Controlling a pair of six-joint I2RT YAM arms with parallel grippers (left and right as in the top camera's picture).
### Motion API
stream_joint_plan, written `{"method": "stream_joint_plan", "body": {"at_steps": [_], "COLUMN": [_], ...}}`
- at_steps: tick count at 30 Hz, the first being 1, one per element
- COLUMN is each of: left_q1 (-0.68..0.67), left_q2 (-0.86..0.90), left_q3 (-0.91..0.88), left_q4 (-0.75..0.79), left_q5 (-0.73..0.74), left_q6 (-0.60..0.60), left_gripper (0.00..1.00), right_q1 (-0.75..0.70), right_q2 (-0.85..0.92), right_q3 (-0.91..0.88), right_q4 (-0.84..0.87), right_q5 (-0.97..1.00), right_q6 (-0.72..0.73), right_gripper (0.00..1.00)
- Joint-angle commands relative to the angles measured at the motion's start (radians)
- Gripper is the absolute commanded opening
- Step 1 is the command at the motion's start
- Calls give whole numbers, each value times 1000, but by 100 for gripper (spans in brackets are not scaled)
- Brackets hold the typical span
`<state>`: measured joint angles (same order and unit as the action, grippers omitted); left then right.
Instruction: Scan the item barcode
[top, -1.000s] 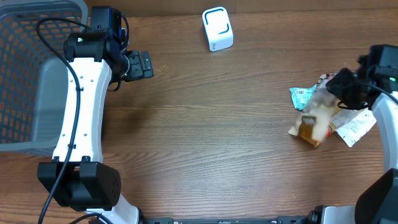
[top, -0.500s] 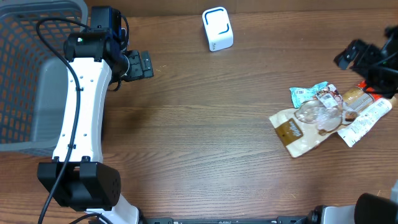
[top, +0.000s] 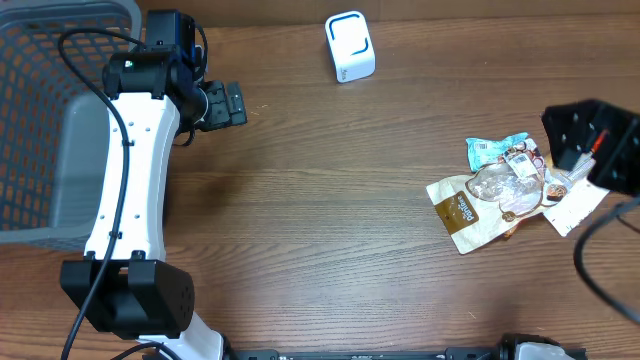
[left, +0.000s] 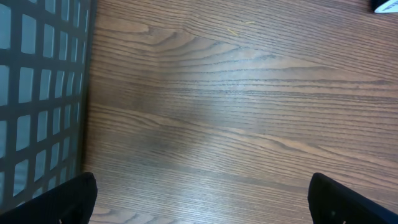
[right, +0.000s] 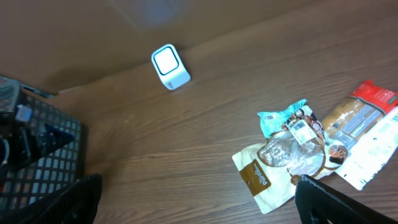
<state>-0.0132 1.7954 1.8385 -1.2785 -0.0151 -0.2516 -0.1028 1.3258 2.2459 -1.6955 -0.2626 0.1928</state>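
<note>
My right gripper (right: 198, 186) spread wide, holding nothing.
Brown pouch (right: 261, 177) lies flat, lower right of wrist view.

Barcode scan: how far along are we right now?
Done: the brown pouch was handled and is back on the heap. The packets lie heaped at the right, well away from the white scanner. In hand: nothing. The right gripper is open and empty by the heap, and the left gripper is open and empty near the basket. Left: pick one packet, carry it to the scanner and show its barcode.
</note>
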Motion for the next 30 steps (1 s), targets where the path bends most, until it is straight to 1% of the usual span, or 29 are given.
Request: {"method": "stream_joint_plan", "body": {"at_steps": [1,11,15,16,18,24,30], "left_q1": [0,0,0,0,0,0,0], "left_q2": [3,3,3,3,3,3,3], "left_q3": [-5,-5,-5,-5,-5,-5,-5], "left_q4": [1,1,1,1,1,1,1], "left_q5": [5,5,5,5,5,5,5], "left_q6": [20,20,20,20,20,20,20], "left_gripper": [100,100,100,100,100,100,100], "right_q1": [6,5,10,16,37,47,98], "right_q2": [-6,0,-43,-70,-173,-449,-757], "right_q3": [13,-13,-108,-165,-370,-905,-1479], "right_q4": [2,11,132,191,383,856,1347], "right_q5": [-12,89,151,173,203,209,209], "right_q6": [-11,-11,-12,-12,-12,-11,-11], "right_gripper": [100,100,100,100,100,100,100]}}
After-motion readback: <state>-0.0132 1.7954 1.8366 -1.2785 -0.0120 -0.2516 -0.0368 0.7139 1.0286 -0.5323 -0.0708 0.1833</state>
